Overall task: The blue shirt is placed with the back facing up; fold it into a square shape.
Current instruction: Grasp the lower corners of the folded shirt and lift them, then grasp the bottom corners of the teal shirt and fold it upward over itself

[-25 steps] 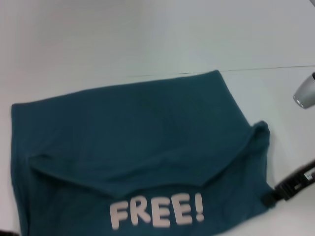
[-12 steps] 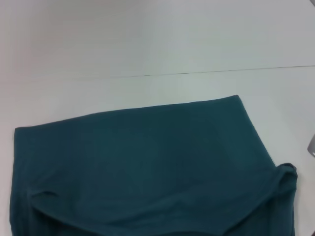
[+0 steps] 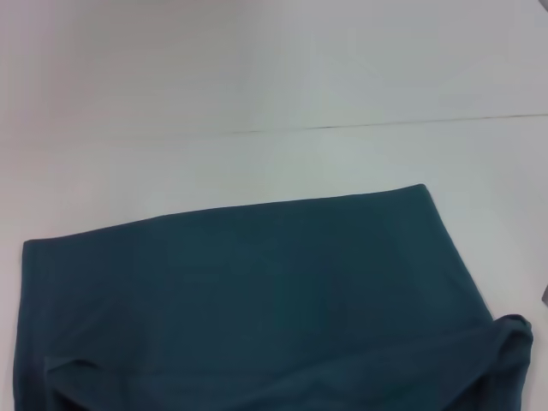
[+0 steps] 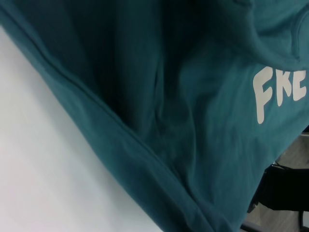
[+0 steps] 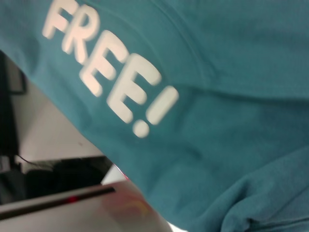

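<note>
The blue shirt [image 3: 257, 291] lies on the white table, filling the lower half of the head view and running off its bottom edge. Its far hem is straight, and a bunched corner [image 3: 512, 342] stands up at the right. A fold edge [image 3: 68, 368] shows at the lower left. The left wrist view looks closely at the shirt [image 4: 183, 96] and the start of its white lettering [image 4: 277, 92]. In the right wrist view the shirt [image 5: 231, 58] shows the whole "FREE!" print [image 5: 111, 72]. Neither gripper's fingers appear in any view.
White table [image 3: 257, 86] stretches beyond the shirt, crossed by a thin dark seam [image 3: 385, 124]. Past the table's near edge the wrist views show dark equipment [image 4: 282, 193] and a pale body part with a red light [image 5: 72, 199].
In the head view the shirt has slid down the frame. The "FREE!" lettering and the right arm's dark and silver parts have dropped out of sight.
</note>
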Available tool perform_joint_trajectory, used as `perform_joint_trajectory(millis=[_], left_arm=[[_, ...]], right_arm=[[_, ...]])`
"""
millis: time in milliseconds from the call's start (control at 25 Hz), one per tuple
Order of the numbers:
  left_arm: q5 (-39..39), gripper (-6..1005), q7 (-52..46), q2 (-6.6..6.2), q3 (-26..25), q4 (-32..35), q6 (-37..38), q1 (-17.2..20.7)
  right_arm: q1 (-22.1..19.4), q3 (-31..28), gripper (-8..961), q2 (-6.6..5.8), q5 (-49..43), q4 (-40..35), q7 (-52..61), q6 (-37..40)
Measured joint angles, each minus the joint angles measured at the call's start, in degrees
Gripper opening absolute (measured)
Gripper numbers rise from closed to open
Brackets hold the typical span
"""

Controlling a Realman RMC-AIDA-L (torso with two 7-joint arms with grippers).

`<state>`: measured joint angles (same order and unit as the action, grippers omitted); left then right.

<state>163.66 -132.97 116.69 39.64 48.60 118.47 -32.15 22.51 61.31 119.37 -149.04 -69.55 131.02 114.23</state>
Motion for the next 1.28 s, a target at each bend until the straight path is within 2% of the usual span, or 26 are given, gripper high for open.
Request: perform_joint_trajectory(millis=[120,240,600,840,1040,1280], left_arm=[[0.0,56,0.62,-0.03,-0.75,0.2,0.04,-0.03],[-0.01,56,1.71,-0.6,-3.3,0.68,0.17,-0.71],[-1.21,56,4.03,-4.9,-17.92,3.76,0.39,-5.27],[-5.88,56,4.69,-7.18,-22.68,6.47,-0.91,-7.29],[-8.07,57,4.71,-7.45,-23.13,6.6,-8.41,-8.53],[-11.25,58,4.7,-7.06,-20.98,4.95,-18.86,-9.4]], right_arm=[[-0.47,-0.45,90,-0.81,2.91,-0.12,-0.67,-0.01],[0.39,-2.82,91,-2.26,5.61,1.02,-2.73,-0.23],[5.31,-12.72,91,-6.22,15.62,3.03,-4.4,-0.32],[10.37,-24.61,90,-8.84,16.28,8.09,-3.72,-1.11],[12.75,-30.45,90,-9.63,16.3,10.67,0.22,-7.25],[14.02,-29.59,91,-8.91,16.28,12.02,2.77,-17.2]])
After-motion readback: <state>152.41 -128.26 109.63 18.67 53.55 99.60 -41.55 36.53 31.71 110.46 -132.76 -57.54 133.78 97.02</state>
